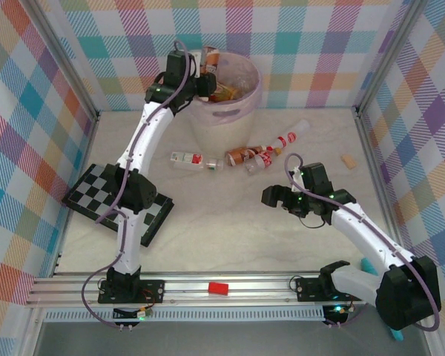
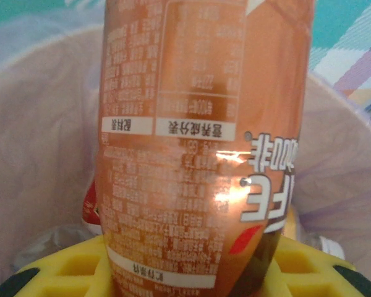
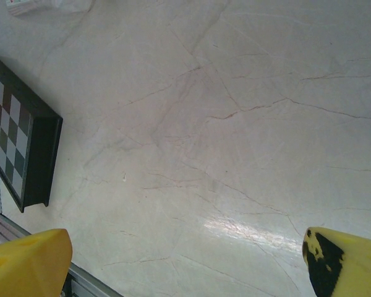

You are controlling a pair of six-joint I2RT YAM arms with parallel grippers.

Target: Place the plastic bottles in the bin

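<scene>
My left gripper point(image 1: 206, 80) is clamped on an orange-labelled bottle point(image 2: 204, 142), with my yellow fingers point(image 2: 62, 272) either side of it at the bottom of the wrist view. Both its ends are cut off there, and it hides most of the inside of the bin point(image 1: 221, 122). That arm is stretched far forward, wrist above the rim. My right gripper point(image 3: 185, 266) hangs with fingers apart over bare table point(image 3: 222, 124), arm bent low. Several loose bottles point(image 1: 241, 156) lie between it and the bin, and the checkered board point(image 1: 96, 194) sits at the table's left edge.
</scene>
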